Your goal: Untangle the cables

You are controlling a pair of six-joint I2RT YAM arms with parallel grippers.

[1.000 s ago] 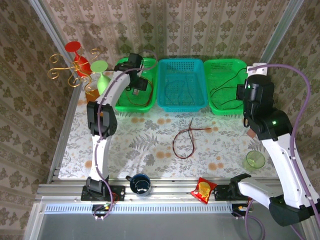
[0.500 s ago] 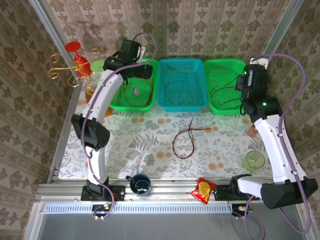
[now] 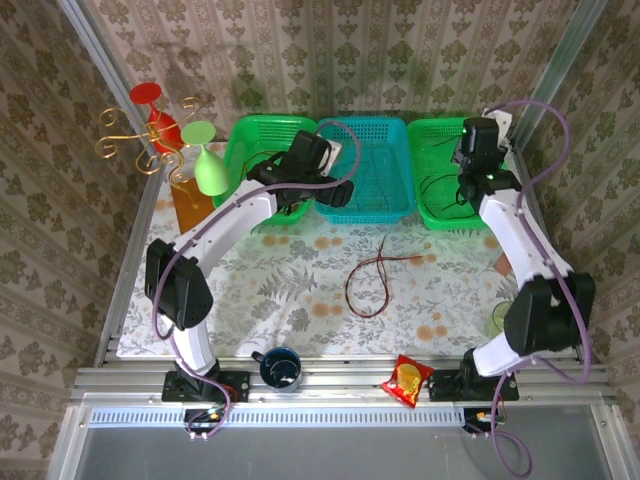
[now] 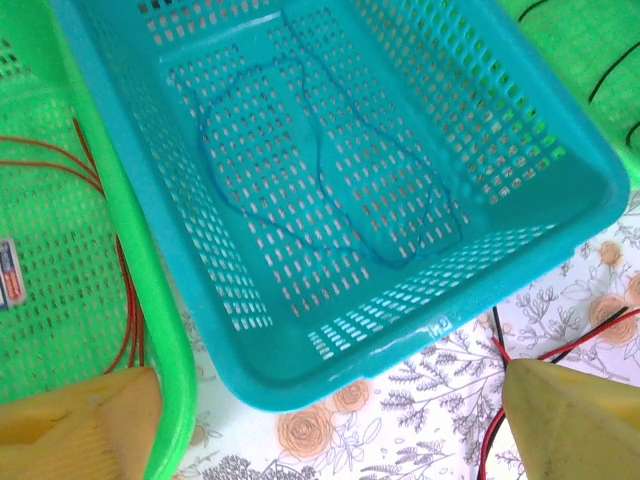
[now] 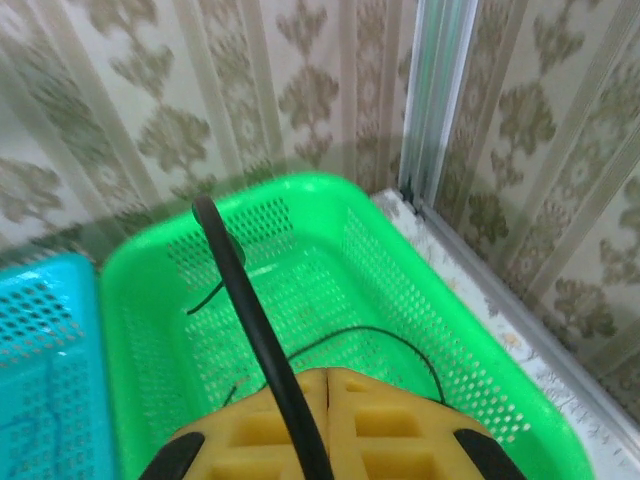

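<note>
While the left gripper point(image 4: 330, 405) hangs over the near rim of the blue basket point(image 4: 420, 300) with its yellow fingers point(image 4: 85, 420) spread far apart and nothing between them, the right gripper point(image 5: 325, 385) sits clenched above the right green basket point(image 5: 470, 370). Its pads are pressed together, and a black strand point(image 5: 250, 320) crosses in front of them; whether it is pinched cannot be told. Three cables appear sorted: a dark blue cable point(image 4: 330, 200) lies in loose loops on the blue basket's floor, a red cable point(image 4: 125, 290) runs along the wall of the left green basket point(image 4: 165, 330), and a thin black cable point(image 5: 380, 335) curves across the right green one. What seems left is the red and black pair point(image 3: 372, 278), crossed over each other on the flowered table point(image 3: 250, 290), in front of the blue basket. These wires look light and limp, so a lifted strand will probably sag and drag its partner along if the two are hooked. Being so thin, one likely needs the jaws closed fully on it, pinched close to the cloth. The better hold is probably a free end or a stretch away from the crossing, since a grab at the crossing risks taking both.
</note>
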